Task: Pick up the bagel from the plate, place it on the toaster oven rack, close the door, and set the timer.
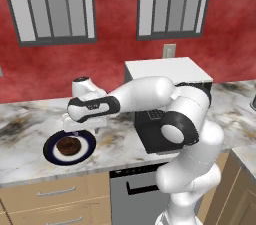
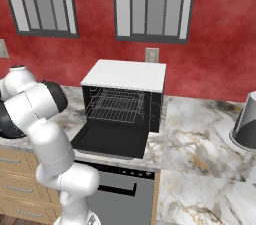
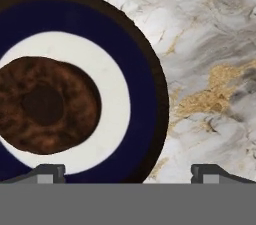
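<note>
The bagel (image 1: 68,145) lies dark brown and round on the navy-rimmed plate (image 1: 88,143) on the marble counter, left of the toaster oven (image 1: 170,71). My gripper (image 1: 81,130) hovers open just above the plate's far right side, holding nothing. In the hand view the bagel (image 3: 45,104) sits left of centre on the plate (image 3: 135,84), and the gripper (image 3: 129,174) is offset toward the plate's right rim, fingertips (image 3: 47,171) wide apart. The toaster oven (image 2: 125,75) stands open, its door (image 2: 111,139) folded down flat and the wire rack (image 2: 115,105) bare inside.
A grey rounded appliance (image 2: 245,124) stands on the counter at the far right. A red wall with a socket (image 2: 151,55) and windows runs behind the counter. Wooden drawers (image 1: 55,196) and a dishwasher front (image 2: 117,189) sit below the counter edge.
</note>
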Available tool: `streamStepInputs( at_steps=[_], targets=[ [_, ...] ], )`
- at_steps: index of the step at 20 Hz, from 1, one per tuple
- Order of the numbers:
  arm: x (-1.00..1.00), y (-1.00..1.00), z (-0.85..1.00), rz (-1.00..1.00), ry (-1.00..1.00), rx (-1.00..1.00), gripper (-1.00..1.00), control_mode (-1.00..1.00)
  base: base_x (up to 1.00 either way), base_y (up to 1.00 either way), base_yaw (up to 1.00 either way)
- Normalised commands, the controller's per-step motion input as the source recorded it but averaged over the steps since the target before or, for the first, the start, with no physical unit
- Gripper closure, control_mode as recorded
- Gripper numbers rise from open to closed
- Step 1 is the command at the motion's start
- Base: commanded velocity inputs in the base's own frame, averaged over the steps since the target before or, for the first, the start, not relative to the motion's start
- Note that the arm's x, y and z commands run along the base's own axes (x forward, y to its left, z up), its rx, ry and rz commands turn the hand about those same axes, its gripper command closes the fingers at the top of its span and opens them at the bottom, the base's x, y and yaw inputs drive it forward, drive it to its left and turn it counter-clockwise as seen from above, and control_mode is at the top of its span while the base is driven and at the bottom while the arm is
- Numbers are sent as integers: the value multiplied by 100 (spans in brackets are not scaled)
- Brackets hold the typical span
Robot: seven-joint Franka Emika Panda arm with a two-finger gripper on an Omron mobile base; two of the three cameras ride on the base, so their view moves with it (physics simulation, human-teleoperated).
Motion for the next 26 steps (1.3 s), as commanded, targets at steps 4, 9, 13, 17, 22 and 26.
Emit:
streamStepInputs(
  at_steps=[4,9,13,17,22,26],
  targets=[
    [0,11,-20,-5,0,2,-100,-100,0,0,0],
    [0,1,-14,-5,0,2,-100,-100,0,0,0],
    [0,3,-8,-5,0,3,-100,-100,0,0,0],
    [0,6,-5,-4,0,6,-100,-100,0,0,0],
    [0,3,-8,-3,0,5,-100,-100,0,0,0],
    [0,5,-16,-3,0,3,-100,-100,0,0,0]
  ],
)
